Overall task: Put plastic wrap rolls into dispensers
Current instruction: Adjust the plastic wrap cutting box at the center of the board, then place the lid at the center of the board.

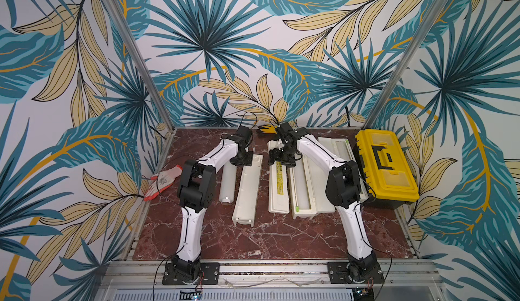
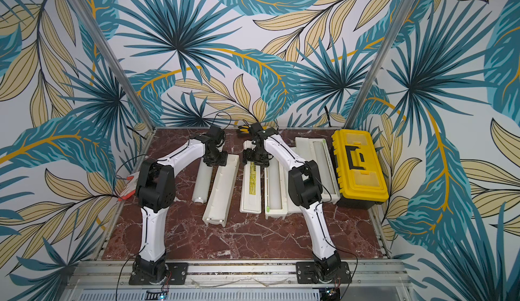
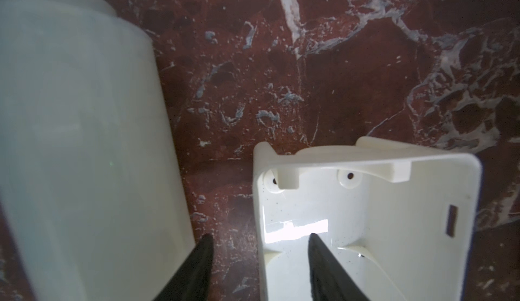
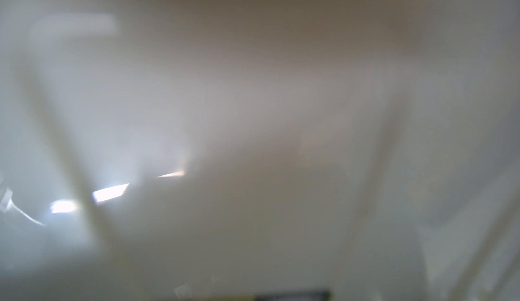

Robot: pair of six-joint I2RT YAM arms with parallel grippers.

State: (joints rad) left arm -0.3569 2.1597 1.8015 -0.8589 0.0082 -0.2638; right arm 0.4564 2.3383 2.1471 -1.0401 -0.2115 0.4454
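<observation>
Only wrist-view: left claw [image 3: 260,235] astride dispenser [image 3: 371,201] wall.

I'm seeing bright, even light in both top views, edges bowed. Left wrist: tabletop [image 3: 337,74] sharp, plastic wrap roll [image 3: 70,145] soft. Right wrist: milky blur, glare streaks.

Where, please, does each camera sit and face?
Top views: high in front, looking down at the table; both arms show.
Left wrist: on the left arm, facing down past the left tool at a loose roll and empty dispenser.
Right wrist: blurred, close against something cream-white; no arm visible.
Shared: top views also show that roll and dispenser.
</observation>
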